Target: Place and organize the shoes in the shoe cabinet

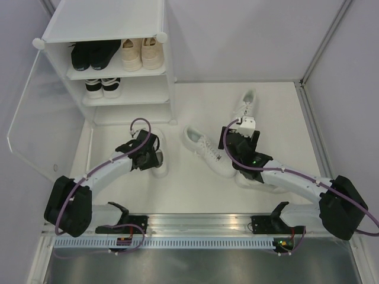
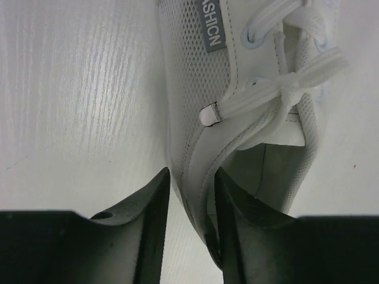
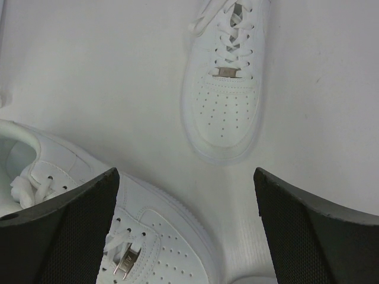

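Sneaker [image 2: 198,77] collar pinched in left gripper [image 2: 190,177] — right gripper [image 3: 185,174] agape.

**Setting:** robot laboratory test cell, built on a tabletop.

- Tall white translucent plastic shoe cabinet [image 1: 100,21], shelved, door swung open; taken as reference.
- Plain pale grey wall panels [image 1: 249,35] behind and right of the cabinet, held by a bare aluminium corner post [image 1: 323,41].
- Flat white table surface [image 1: 278,112] in front of the cabinet.
- White-and-black jointed left arm [image 1: 106,171] and right arm [image 1: 296,180], trailing purple cables [image 1: 141,119], in front of the cabinet.
- Brushed metal rail [image 1: 201,223] carrying both arm bases, farthest from the cabinet, with a slotted white cable duct [image 1: 195,242] alongside.
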Controlling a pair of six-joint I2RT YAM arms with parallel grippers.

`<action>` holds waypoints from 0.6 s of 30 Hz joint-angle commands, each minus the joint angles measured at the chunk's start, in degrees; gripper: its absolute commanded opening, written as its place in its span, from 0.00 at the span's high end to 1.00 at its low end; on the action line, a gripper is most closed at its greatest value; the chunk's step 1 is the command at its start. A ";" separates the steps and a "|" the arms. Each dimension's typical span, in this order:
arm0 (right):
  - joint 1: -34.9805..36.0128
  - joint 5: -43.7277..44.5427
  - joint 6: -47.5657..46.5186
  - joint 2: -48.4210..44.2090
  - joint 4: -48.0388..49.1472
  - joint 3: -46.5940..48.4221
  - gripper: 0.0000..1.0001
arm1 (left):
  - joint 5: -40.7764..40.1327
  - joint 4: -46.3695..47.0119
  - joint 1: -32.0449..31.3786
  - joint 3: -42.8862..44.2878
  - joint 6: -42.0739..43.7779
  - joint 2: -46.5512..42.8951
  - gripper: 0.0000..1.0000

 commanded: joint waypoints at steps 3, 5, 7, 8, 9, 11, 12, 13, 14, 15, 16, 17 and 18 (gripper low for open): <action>-0.74 0.07 1.35 0.63 2.67 0.31 0.02 | -1.74 1.96 -0.33 -1.62 -4.25 0.18 0.80; -1.00 0.08 1.62 0.72 2.49 0.22 0.02 | -2.44 0.13 -0.33 -1.18 -3.72 -2.09 0.97; -1.09 -0.27 1.88 0.80 2.23 0.31 0.02 | -4.71 -2.07 -0.33 0.31 -2.67 -4.20 0.98; -1.09 -0.36 1.88 0.80 2.14 0.40 0.02 | -5.69 -3.74 -0.24 2.67 -1.27 -6.39 0.98; -1.09 -0.45 1.97 0.72 2.05 0.40 0.02 | -7.96 -7.32 -0.06 4.26 -0.65 -7.11 0.98; -1.18 -0.36 1.97 0.63 1.79 0.57 0.02 | -9.73 -10.68 0.72 9.77 2.24 -8.43 0.98; -1.18 -0.36 1.97 0.63 1.44 0.57 0.02 | -10.26 -12.18 1.25 11.72 3.13 -9.13 0.98; -1.18 -0.28 1.97 0.54 1.35 0.66 0.02 | -10.27 -14.46 2.04 13.66 4.09 -9.40 0.98; -1.27 -0.27 1.97 0.37 1.35 0.66 0.02 | -9.92 -15.17 2.74 17.16 6.10 -9.66 0.98; -1.27 -0.27 2.06 0.36 1.26 0.66 0.02 | -9.14 -15.79 4.40 18.76 7.08 -10.10 0.98; -1.27 -0.27 2.06 0.19 1.17 0.66 0.02 | -8.52 -15.88 5.29 21.91 9.35 -9.93 0.98; -1.27 -0.27 2.06 0.10 1.17 0.66 0.02 | -7.90 -16.15 7.39 23.59 10.33 -9.58 0.98; -1.18 -0.27 2.14 0.01 1.09 0.66 0.02 | -6.50 -16.41 8.63 25.26 11.30 -8.45 0.98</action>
